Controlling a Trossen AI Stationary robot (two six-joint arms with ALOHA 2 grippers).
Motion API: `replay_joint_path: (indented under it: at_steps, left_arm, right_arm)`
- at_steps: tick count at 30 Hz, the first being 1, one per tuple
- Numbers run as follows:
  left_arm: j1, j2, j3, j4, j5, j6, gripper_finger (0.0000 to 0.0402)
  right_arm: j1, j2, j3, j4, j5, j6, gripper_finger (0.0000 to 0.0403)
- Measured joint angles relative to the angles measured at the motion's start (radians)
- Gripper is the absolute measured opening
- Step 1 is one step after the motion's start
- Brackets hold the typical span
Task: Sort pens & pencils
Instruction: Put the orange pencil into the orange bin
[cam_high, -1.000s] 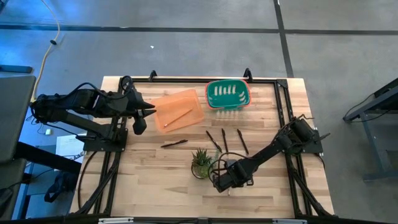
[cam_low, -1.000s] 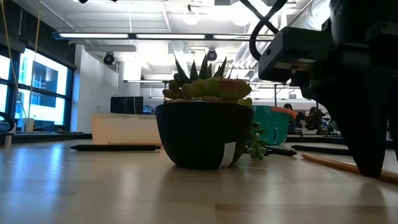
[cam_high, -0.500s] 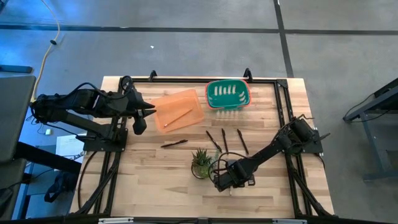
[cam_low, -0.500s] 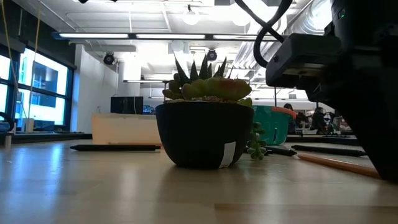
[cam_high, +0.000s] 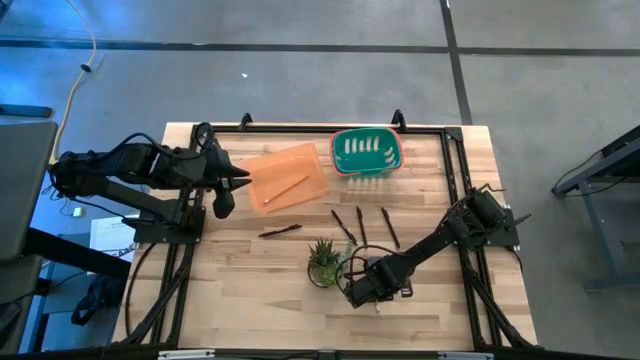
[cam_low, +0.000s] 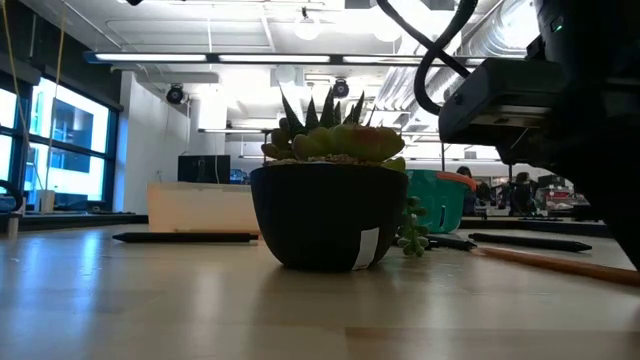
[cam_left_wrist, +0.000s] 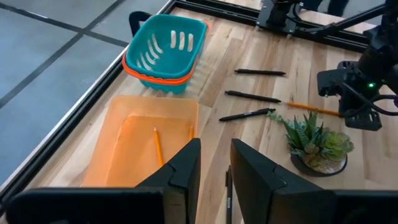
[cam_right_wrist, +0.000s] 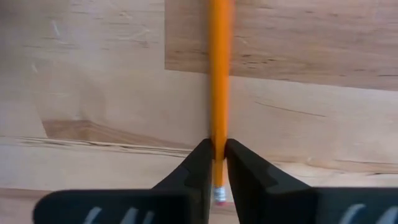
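Left gripper (cam_left_wrist: 214, 180): It hangs at the left side of the table, just beside the orange tray. Its two dark fingers sit close together with a small gap. It holds nothing.

Orange tray (cam_high: 300, 160): It sits on the table near the back, left of the basket. One pencil (cam_high: 285, 189) lies inside it in the high view. In the left wrist view there seem to be two thin orange sticks in the tray.

Lone pen (cam_high: 280, 231): A dark stick lies by itself on the wood, in front of the tray and left of the plant.

Plant (cam_high: 324, 262): A small spiky green plant in a dark pot stands near the middle of the table. In the low view the pot (cam_low: 325, 230) fills the middle.

Teal basket (cam_high: 366, 151): It sits at the back of the table, right of the tray. Nothing can be seen inside it.

Three pens (cam_high: 362, 228): Three dark sticks lie side by side on the wood, in front of the basket and just behind the plant.

Right gripper (cam_right_wrist: 215, 163): It is down low on the table, just right of the plant. Its fingers pinch a pencil (cam_right_wrist: 218, 74) near the eraser end. The pencil lies flat on the wood.

Table (cam_high: 250, 290): It is light wood with black rails around it.
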Motion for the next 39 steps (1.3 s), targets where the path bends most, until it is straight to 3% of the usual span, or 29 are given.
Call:
replay_joint_path:
  at_steps: [7, 39]
  left_arm:
    - [0.0, 0.0, 0.0, 0.0, 0.0, 0.0, 0.0076]
    - [0.0, 0.0, 0.0, 0.0, -0.001, 0.012, 0.0076]
  right_arm:
    - [0.0, 0.0, 0.0, -0.001, -0.005, -0.017, 0.0005]
    - [0.001, -0.012, -0.002, -0.028, -0.031, -0.026, 0.0]
